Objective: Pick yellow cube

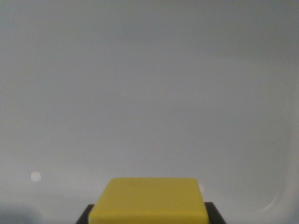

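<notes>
The yellow cube (149, 200) fills the bottom middle of the wrist view, its top face and rounded edges in sharp focus. My gripper (149, 215) shows only as two black fingers (85, 215) pressed against the cube's left and right sides at the bottom edge of the picture. The jaws stand shut on the cube. The cube's lower part and most of each finger are cut off by the frame.
Behind the cube lies a plain, blurred grey surface (149, 93). A small white spot (35, 176) sits on it at the lower left. A faint curved pale line (280, 196) runs along the lower right.
</notes>
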`<state>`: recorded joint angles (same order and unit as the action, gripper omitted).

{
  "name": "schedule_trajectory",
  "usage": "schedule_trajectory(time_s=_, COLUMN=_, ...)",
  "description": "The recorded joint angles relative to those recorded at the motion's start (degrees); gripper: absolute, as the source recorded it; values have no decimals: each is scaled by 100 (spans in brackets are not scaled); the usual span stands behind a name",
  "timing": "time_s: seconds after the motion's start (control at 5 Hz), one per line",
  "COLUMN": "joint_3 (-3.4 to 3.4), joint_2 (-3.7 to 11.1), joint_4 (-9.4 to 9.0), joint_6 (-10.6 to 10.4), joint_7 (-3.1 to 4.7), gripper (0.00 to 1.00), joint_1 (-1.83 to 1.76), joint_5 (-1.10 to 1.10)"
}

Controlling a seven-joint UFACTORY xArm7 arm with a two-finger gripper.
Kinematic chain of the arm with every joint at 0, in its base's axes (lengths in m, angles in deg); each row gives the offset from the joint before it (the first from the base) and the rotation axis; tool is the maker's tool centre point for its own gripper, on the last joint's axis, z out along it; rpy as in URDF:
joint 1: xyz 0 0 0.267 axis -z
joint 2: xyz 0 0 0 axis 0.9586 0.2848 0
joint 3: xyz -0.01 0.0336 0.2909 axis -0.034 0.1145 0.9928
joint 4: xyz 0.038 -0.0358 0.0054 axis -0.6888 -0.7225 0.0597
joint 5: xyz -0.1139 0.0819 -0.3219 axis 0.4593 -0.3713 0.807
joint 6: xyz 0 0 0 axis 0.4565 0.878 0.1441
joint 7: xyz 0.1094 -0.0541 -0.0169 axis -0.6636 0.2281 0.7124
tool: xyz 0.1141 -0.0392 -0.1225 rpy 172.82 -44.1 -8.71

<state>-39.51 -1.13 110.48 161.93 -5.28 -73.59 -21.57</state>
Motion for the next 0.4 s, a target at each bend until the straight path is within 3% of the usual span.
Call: schedule_trajectory(time_s=0.4, joint_3=-1, joint_2=-24, joint_4=27, joint_6=50, joint_7=-7, gripper=100, joint_1=-1, joint_5=7)
